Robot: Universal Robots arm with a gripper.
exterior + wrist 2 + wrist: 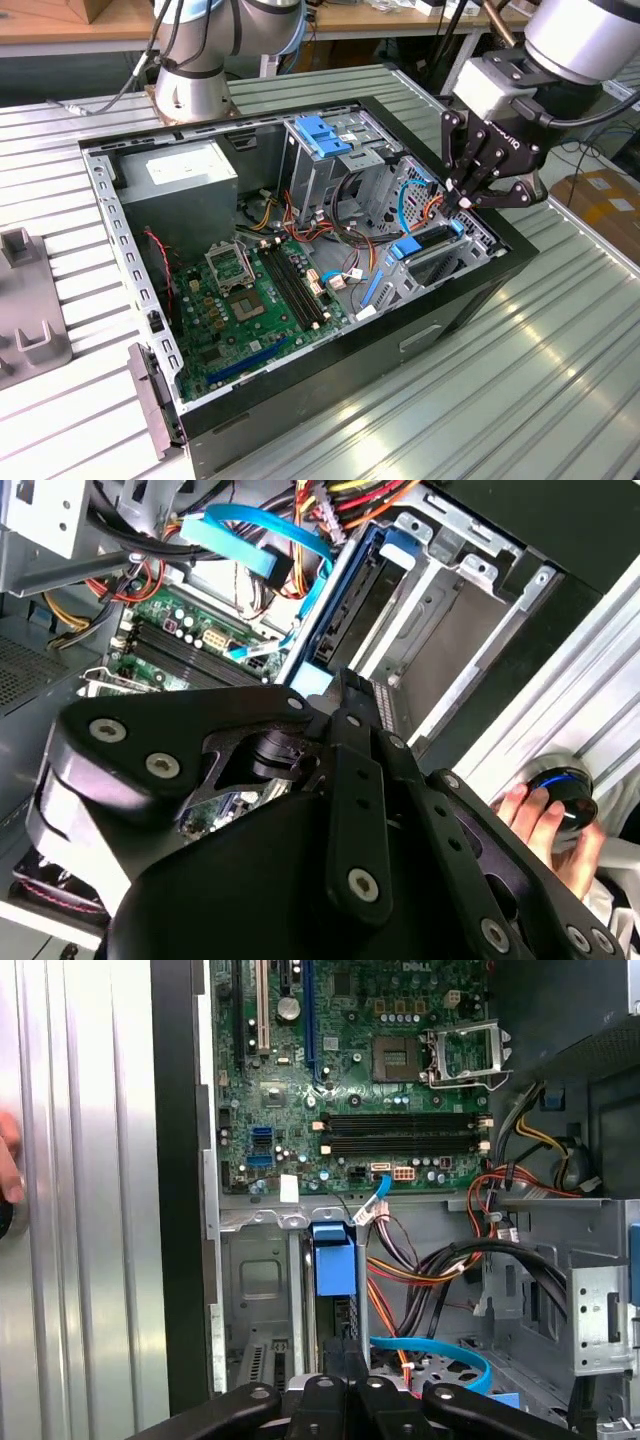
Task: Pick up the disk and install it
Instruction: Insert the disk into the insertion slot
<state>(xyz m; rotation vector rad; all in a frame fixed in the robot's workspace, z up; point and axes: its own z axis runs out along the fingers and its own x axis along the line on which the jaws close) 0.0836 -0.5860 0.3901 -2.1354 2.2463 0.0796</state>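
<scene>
desk: claw (463,198) status, what are you getting?

me: i'm seeing it hanging over the corner of the open computer case (470,300) at the exterior view's right, above the low drive cage (455,262). its tips are sitting narrow, drawn together. i'm not able to tell whether they're nipping anything.

desk: and the disk?

me: the disk (432,243) is standing on edge down in that cage, with blue rails showing at both ends, just under the tips. in the first wrist view i'm looking down on its blue tab (334,1260), and the cage's grey walls are running along either side. in the second wrist view its dark body (350,610) is lying between a blue rail and the metal wall.

desk: anything crowding it?

me: a blue cable (440,1355) is curling just beside the slot, and bundles of black and orange wires are trailing past toward the circuit board (255,300).

desk: anyone near?

me: a hand (540,825) is resting on a round black knob (562,790) on the ribbed table (560,380), outside the case wall.
</scene>
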